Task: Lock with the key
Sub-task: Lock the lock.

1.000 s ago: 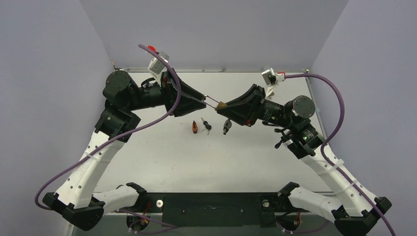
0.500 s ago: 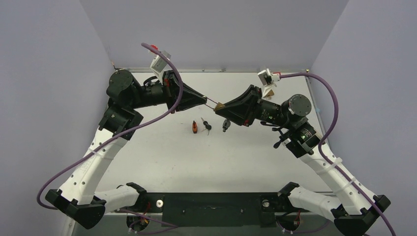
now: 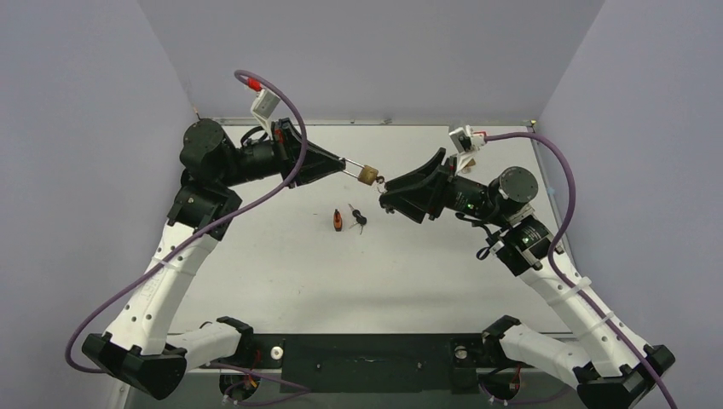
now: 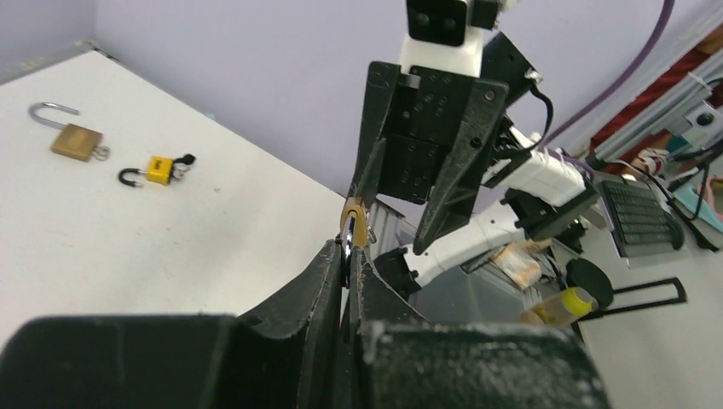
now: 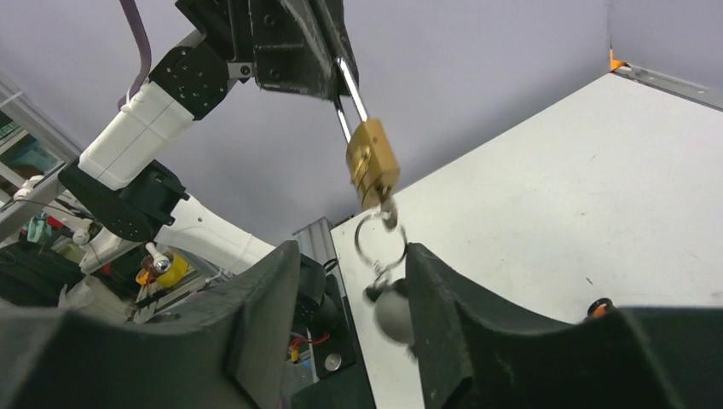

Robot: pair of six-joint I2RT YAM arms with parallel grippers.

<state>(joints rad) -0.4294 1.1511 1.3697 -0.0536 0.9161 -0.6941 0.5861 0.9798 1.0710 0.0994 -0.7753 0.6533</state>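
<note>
Lifted away from the wide-open right hand [image 5: 349,256], the padlock [image 5: 373,162] hangs with its shackle [image 5: 348,95] pinched in the left hand [image 4: 346,252].

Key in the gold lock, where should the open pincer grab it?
Grip the key by its head, which pokes out below the brass padlock, just above the dangling ring. The left pincer holds the shackle end, so the right pincer should probably come from the free keyhole end, along the lock.

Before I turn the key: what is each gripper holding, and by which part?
The left gripper holds the brass padlock by its shackle. The right gripper is open and holds nothing; the key sits in the padlock's base.
</note>
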